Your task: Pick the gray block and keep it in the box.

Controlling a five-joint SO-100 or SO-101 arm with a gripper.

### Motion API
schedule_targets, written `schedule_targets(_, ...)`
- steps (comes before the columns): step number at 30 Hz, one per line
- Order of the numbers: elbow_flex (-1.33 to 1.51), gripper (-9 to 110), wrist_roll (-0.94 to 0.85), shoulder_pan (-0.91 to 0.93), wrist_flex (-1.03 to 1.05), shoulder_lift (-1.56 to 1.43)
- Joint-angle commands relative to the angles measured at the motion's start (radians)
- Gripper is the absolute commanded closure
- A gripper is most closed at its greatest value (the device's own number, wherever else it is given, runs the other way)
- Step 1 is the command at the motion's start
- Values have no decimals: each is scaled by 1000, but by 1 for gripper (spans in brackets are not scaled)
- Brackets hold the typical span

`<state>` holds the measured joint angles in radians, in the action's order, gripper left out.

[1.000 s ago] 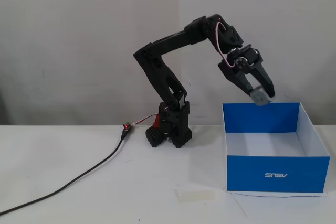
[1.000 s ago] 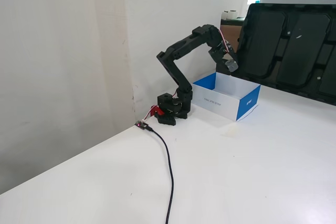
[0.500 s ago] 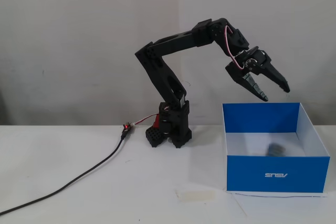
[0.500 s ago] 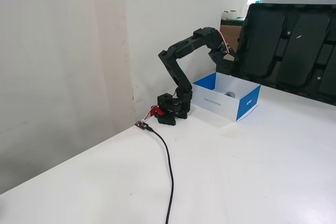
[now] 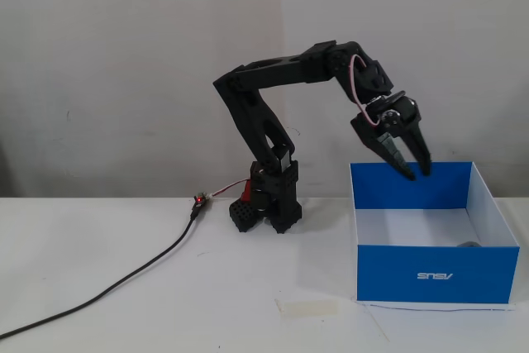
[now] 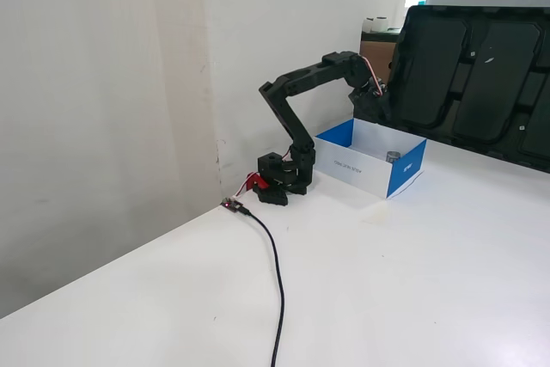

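- The box (image 5: 430,274) stands on the tabletop (image 5: 124,320) just beside the arm's base (image 5: 269,208); it is blue outside with a white logo on the front and a white floor inside.
- The gray block (image 5: 469,245) lies inside the box, low against the front wall toward the right corner in a fixed view; only its top edge shows there. In the other fixed view it sits on the box floor (image 6: 393,157) near the blue end wall.
- The hand (image 5: 417,173) hangs above the box's rear wall, its fingers pointing down and nearly together, with nothing between them.
- Judging by this, the placing step looks done: the block is in the box and free of the hand.
- What remains is likely only a withdrawal, lifting the hand clear of the box rim and folding the arm back toward its base without knocking the wall.
- A pale strip of tape (image 5: 307,307) lies on the tabletop just outside the box's front left corner, and a black cable (image 5: 124,283) runs off from the base.
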<state>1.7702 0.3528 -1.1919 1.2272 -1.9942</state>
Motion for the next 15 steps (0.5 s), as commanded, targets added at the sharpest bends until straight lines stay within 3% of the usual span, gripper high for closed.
schedule_targets(1, -15, 101, -91, 115, 12, -87)
schedule_targets(15, 35, 101, -417, 537, 114, -285)
